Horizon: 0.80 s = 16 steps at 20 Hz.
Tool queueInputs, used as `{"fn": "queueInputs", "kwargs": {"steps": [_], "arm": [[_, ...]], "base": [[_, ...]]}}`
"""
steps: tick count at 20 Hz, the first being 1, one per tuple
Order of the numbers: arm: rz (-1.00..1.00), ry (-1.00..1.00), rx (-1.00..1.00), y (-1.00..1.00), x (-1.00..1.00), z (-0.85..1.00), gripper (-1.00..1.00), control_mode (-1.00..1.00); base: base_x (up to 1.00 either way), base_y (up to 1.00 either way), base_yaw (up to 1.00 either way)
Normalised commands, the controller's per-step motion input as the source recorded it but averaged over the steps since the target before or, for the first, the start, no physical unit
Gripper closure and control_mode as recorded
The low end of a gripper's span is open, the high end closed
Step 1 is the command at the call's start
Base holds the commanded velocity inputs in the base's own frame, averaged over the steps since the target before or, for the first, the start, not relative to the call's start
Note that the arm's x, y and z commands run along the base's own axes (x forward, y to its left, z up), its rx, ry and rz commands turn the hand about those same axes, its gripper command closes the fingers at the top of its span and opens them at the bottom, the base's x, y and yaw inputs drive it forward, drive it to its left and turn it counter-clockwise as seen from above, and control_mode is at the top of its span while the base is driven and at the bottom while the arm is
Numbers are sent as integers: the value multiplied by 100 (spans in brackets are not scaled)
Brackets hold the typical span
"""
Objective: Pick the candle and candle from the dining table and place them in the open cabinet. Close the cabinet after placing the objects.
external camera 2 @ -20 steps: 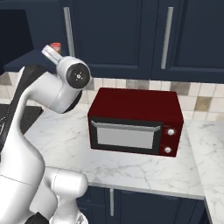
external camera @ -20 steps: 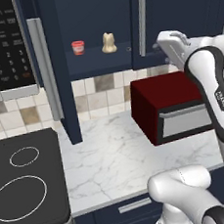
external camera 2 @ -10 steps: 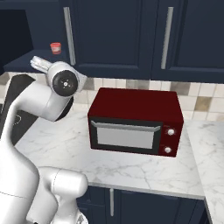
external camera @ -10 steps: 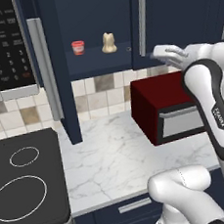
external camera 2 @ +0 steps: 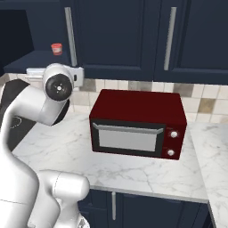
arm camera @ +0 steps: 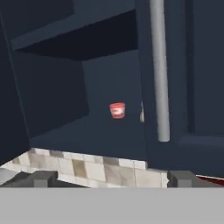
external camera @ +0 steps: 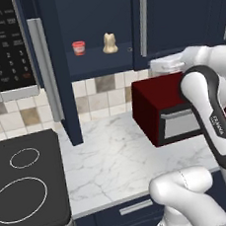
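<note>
The navy cabinet stands open, its left door swung out. On its shelf sit a short lumpy cream candle and a red cup. A tiny grey thing at the shelf's right end is too small to identify. My gripper is open and empty, with its fingertips wide apart. It hovers in front of the shelf, lower than it and to its right, above the microwave; the white hand points left. In the hand view, a sliver of the candle peeks from behind the closed door's silver handle.
A dark red microwave stands on the white marble counter. A black stovetop lies at the left with a wall microwave above it. Closed navy doors hang to the right of the open cabinet.
The hand has come down from cabinet-door height to just above the microwave, and the elbow has folded lower. The jaws stay open. The things on the shelf have not moved.
</note>
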Motion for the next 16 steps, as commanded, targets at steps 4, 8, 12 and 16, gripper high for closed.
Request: {"fn": "queueInputs", "kwargs": {"steps": [4, 8, 12, 16], "arm": [[2, -24, -36, 26, -28, -18, -100, -100], [3, -22, -35, 22, -35, -22, -100, -100], [3, -25, -35, 15, -32, -16, -100, -100], [1, -31, -36, 16, -35, -16, -100, -100]], "base": [[0, 0, 0], [0, 0, 0], [0, 0, 0], [0, 0, 0]]}}
